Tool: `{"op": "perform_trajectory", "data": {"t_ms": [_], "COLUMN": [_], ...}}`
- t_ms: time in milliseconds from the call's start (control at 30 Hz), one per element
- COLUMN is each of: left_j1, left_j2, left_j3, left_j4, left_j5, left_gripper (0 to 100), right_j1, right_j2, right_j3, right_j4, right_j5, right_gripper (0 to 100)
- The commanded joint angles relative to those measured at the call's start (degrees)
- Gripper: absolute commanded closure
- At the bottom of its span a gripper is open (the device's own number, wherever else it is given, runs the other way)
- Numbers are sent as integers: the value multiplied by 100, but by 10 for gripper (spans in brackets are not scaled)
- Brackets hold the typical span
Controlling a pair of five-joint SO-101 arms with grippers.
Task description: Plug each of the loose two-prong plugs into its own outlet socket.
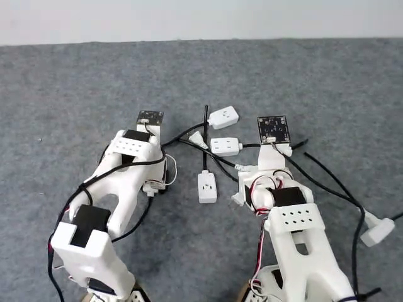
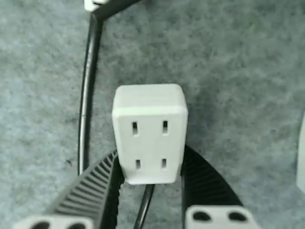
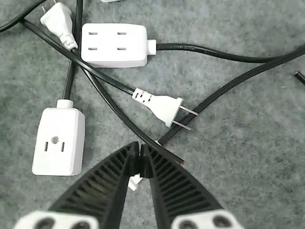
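Note:
A white outlet socket (image 2: 150, 133) with two pairs of slots sits between the fingers (image 2: 102, 186) of my left gripper (image 2: 151, 183), which is shut on its lower sides. In the high view this gripper (image 1: 157, 184) lies under the left arm. My right gripper (image 3: 139, 160) is shut with nothing clearly between its fingers, just short of a loose two-prong plug (image 3: 162, 107), (image 1: 242, 168). A second plug (image 3: 59, 21), (image 1: 198, 139) lies by a double socket (image 3: 114, 45), (image 1: 225, 146). A single socket (image 3: 58, 140), (image 1: 207, 187) lies between the arms.
Black cables (image 3: 109, 86) cross the grey carpet between plugs and sockets; one (image 2: 88, 95) runs beside the held socket. Another socket (image 1: 223, 116) lies farther back, and a white socket body (image 1: 378, 231) sits at the far right on its cable.

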Motion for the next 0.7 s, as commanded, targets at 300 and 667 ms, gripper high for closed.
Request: {"op": "perform_trajectory", "data": {"t_ms": [300, 667], "left_j1": [97, 132], "left_j2": [-1055, -853], "left_j3": [224, 567], "left_j4": [844, 695], "left_j5": [-88, -53], "left_gripper": [928, 925], "right_j1": [66, 66], "right_j2": [31, 31], "right_j3": [-255, -255], "right_j4": [-127, -101], "right_j5": [-35, -35], "right_gripper": [991, 991]}}
